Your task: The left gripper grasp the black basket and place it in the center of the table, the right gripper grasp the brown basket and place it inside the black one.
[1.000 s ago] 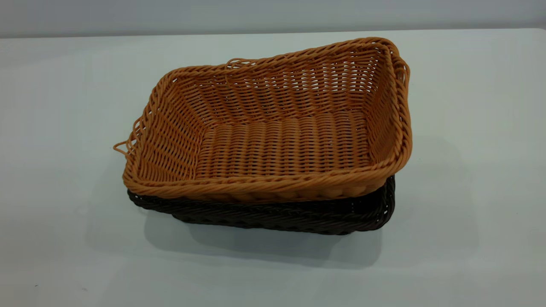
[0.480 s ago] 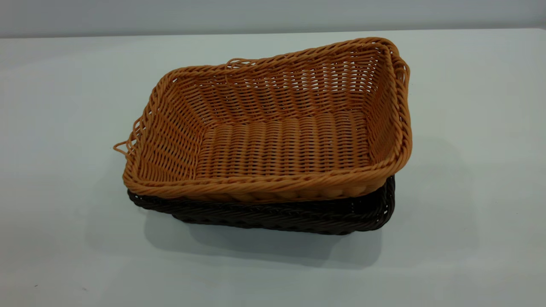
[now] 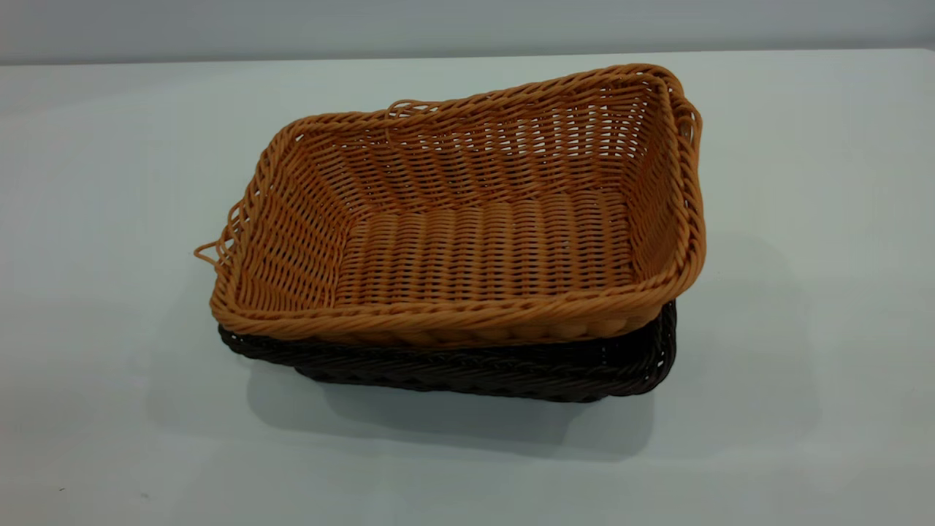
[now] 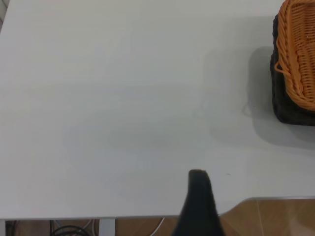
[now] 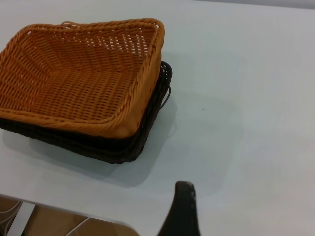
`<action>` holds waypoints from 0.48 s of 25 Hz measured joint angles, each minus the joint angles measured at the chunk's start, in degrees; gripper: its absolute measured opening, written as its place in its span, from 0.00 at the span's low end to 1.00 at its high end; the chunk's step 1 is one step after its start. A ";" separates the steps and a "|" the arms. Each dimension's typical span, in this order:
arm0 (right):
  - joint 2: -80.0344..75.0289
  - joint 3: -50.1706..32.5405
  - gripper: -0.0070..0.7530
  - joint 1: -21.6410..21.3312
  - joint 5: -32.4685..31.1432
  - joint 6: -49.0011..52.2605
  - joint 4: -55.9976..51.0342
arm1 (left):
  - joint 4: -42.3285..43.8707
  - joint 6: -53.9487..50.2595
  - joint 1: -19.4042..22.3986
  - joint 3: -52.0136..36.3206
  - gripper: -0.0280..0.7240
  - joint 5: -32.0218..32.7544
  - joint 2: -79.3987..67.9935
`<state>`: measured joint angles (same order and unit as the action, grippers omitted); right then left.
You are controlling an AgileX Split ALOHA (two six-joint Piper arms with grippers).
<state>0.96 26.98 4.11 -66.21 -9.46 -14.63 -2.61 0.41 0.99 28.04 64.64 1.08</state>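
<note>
The brown basket (image 3: 467,219) sits nested in the black basket (image 3: 511,369) at the middle of the white table (image 3: 803,365). The brown one lies tilted, its right end raised above the black rim. Both baskets also show in the right wrist view, the brown basket (image 5: 78,73) over the black basket (image 5: 142,132), and at the edge of the left wrist view, brown basket (image 4: 298,54) over black basket (image 4: 285,105). Neither gripper shows in the exterior view. The left gripper (image 4: 198,196) hangs over the table's edge, far from the baskets. The right gripper (image 5: 183,206) is near the table's edge, apart from them.
The table's edge (image 4: 147,216) and the floor below it show in the left wrist view, with cables under the table. The table's edge also shows in the right wrist view (image 5: 74,214). A grey wall (image 3: 467,25) runs behind the table.
</note>
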 joint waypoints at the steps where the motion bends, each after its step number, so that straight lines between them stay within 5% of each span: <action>1: 0.00 0.00 0.79 0.00 0.00 0.00 0.00 | 0.05 0.00 0.00 0.00 0.73 -0.05 0.00; 12: 0.00 0.00 0.79 0.00 0.15 1.98 2.03 | 0.05 -0.41 0.00 0.00 0.73 -0.05 0.00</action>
<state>0.96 26.98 4.11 -66.06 -7.48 -12.59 -2.57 0.00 0.99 28.04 64.58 1.08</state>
